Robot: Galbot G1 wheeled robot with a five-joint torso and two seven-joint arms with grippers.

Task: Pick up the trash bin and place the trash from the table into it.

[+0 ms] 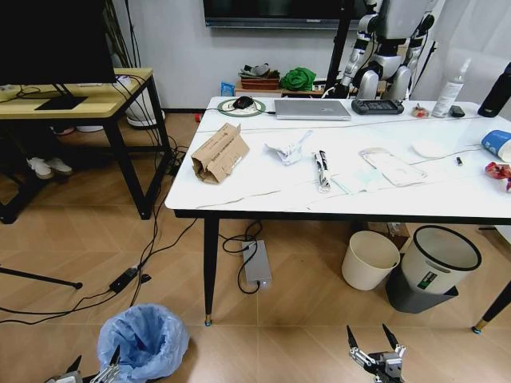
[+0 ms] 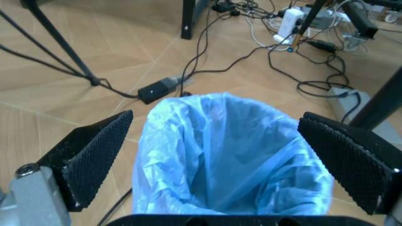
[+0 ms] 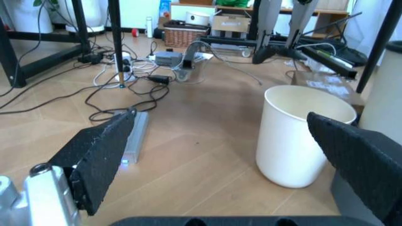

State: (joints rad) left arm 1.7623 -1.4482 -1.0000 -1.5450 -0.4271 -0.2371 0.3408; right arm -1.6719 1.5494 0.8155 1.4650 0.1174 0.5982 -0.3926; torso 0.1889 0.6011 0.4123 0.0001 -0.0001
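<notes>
The trash bin (image 1: 144,339), lined with a puffy light-blue bag, stands on the floor in front of the table (image 1: 263,187). My left gripper (image 1: 94,369) hangs open at its near left side. In the left wrist view the trash bin (image 2: 226,155) sits just beyond the open left gripper (image 2: 220,153), untouched. My right gripper (image 1: 375,349) is open and low over the floor, holding nothing. The trash lies on the tabletop: a torn cardboard box (image 1: 219,153), crumpled paper (image 1: 286,150), a wrapper (image 1: 322,169), a clear pack (image 1: 391,166), a blue cup (image 1: 497,144) and a red can (image 1: 499,171).
Under the table stand a cream bucket (image 1: 370,259) and a grey-and-white bin (image 1: 435,267), with a power strip (image 1: 257,263) and cables on the floor. A laptop (image 1: 311,109) and a black bottle (image 1: 499,89) sit at the table's back. A wooden desk (image 1: 80,100) is at left.
</notes>
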